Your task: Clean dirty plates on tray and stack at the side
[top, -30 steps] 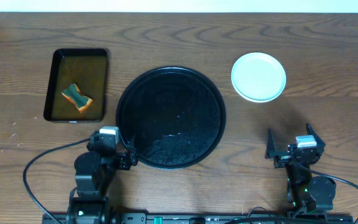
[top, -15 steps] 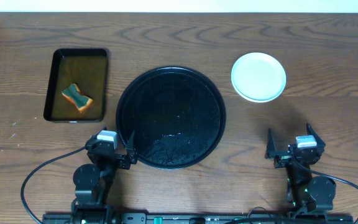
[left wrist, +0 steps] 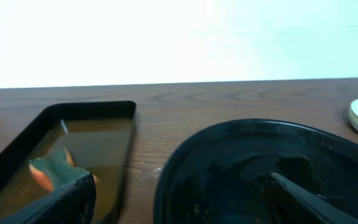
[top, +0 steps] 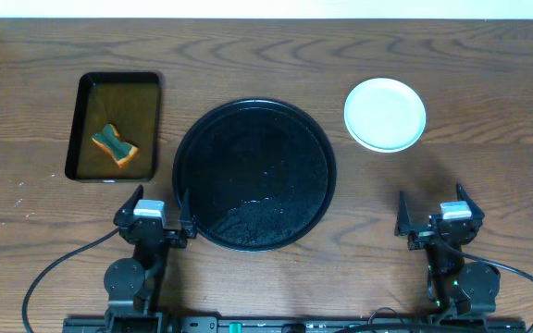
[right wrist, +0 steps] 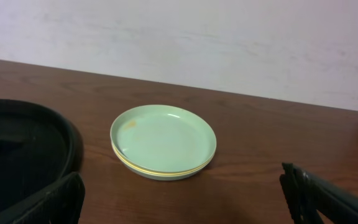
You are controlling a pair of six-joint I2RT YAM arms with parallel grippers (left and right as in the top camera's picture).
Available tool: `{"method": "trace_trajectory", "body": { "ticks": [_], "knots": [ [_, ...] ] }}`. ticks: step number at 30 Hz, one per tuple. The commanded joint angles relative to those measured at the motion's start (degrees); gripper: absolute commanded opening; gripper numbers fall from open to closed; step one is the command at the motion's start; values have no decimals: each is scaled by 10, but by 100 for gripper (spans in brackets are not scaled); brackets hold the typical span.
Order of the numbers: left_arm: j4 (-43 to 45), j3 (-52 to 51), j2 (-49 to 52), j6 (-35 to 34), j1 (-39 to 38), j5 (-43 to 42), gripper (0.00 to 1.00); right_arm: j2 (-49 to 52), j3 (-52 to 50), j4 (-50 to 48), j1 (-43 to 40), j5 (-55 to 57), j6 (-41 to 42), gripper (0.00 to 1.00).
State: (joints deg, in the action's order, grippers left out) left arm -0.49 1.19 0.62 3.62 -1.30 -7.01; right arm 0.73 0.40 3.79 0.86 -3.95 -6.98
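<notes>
off to the right of the tray (top: pixel 176 176), the plates (top: pixel 385 114) sit stacked, which is where the job wants them. left gripper (top: pixel 158 207) and right gripper (top: pixel 431 211) hang wide apart and empty, though there's still a stain left to wipe on the top plate.

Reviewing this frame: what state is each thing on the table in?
Round tray: no plates on it, surface wet and glossy.
Plates: stacked right of the round tray, mint one on top.
Small tray: holds brownish liquid.
Sponge: lying in that liquid.
Left gripper: open, empty.
Right gripper: open, empty.
</notes>
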Motion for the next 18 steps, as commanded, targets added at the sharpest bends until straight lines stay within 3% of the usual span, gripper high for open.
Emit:
{"method": "trace_trajectory", "body": {
  "ticks": [1, 4, 8, 18],
  "knots": [
    [10, -10, -5, -51, -2, 55, 87, -4, -1, 3, -5, 5, -8, 99],
    [9, -10, -5, -79, -2, 90, 87, -4, -1, 3, -5, 5, -8, 99],
    [-40, -10, -5, -80, -2, 89, 87, -4, -1, 3, -5, 5, -8, 99],
    [-38, -10, -5, -78, -2, 77, 87, -4, -1, 3, -5, 5, -8, 99]
  ]
}}
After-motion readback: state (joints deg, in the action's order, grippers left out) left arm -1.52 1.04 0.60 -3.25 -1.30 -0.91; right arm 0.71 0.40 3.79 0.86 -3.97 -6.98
